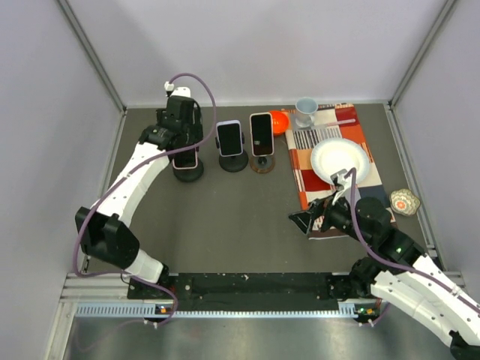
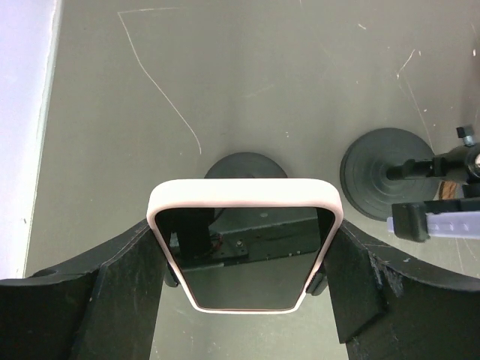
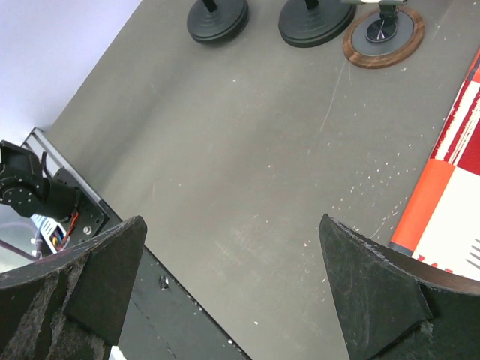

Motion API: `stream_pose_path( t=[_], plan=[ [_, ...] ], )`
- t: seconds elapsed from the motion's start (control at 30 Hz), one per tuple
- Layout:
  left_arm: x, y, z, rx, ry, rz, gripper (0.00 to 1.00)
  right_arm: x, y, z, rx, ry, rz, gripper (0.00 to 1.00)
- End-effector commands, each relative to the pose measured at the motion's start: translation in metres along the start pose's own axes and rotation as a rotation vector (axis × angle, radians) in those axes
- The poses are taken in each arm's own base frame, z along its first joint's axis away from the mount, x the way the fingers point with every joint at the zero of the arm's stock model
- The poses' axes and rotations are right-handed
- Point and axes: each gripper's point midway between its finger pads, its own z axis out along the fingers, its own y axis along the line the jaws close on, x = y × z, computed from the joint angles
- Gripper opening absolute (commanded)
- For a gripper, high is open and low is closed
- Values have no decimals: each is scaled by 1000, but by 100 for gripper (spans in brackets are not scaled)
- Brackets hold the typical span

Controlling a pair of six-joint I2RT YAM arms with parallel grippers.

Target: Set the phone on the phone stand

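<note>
phone (image 2: 245,255) — pale pink case | stand (image 2: 245,166) black | cloth (image 1: 305,140) red-white check

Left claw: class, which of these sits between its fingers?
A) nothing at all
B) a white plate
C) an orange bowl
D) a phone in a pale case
D: the left wrist view shows the left claw with a finger against each side of the pale-cased phone, above a black stand base.

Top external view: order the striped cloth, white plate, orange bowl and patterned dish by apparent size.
1. striped cloth
2. white plate
3. orange bowl and patterned dish: these look alike, so they are not ranked.
</note>
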Motion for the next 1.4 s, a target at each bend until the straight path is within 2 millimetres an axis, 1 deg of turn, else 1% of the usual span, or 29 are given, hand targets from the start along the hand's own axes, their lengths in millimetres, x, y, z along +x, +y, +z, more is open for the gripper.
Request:
stream_pose_path(
  t=[0.0,0.03,0.07,0.17,0.27,0.37,0.47,0.63,0.8,0.93,1.0,1.03,1.1,1.13,1.17,1.3,1.33,1.37],
  plan=[
    [-79,-6,-8,74,-256,-74,0,-14,3,-5,10,-28,7,98],
    [-81,-8,-5,85,-266,-70,0,-13,2,-4,14,-21,9,98],
    [-80,-15,-3,132,-261,-44,0,-14,2,-4,19,-17,8,98],
    [-74,-13,11,113,-237,-40,0,-13,0,-2,32,-6,6,98],
    [-69,-14,20,154,-215,-50,0,-11,-4,4,50,14,-3,98],
    [-66,-12,23,157,-215,-54,0,-9,-5,9,60,40,-9,98],
    [-64,-16,30,185,-210,-41,0,-8,-5,11,61,48,-2,98],
    [-60,-18,40,221,-184,-62,0,-6,-7,11,65,43,-1,98],
    [-60,-16,47,225,-183,-59,0,-6,-8,10,69,36,-8,98],
    [-50,-20,56,230,-151,-51,0,-6,-9,12,69,41,-10,98],
    [-46,-17,58,214,-129,-60,0,-7,-8,12,66,38,-13,98],
    [-48,-17,57,212,-126,-60,16,-7,-7,11,65,36,-12,98],
    [-49,-16,54,206,-121,-65,39,-7,-7,12,64,38,-9,98],
    [-50,-14,51,203,-125,-68,49,-6,-7,12,65,40,-8,98],
    [-50,-12,49,198,-125,-71,63,-7,-7,11,65,36,-6,98],
    [-54,-11,35,213,-136,-96,82,-8,-9,10,74,27,-4,98],
    [-58,-9,27,221,-149,-104,87,-8,-9,10,75,27,-3,98],
    [-60,-9,22,227,-156,-110,96,-8,-9,11,78,27,-1,98]
  ],
)
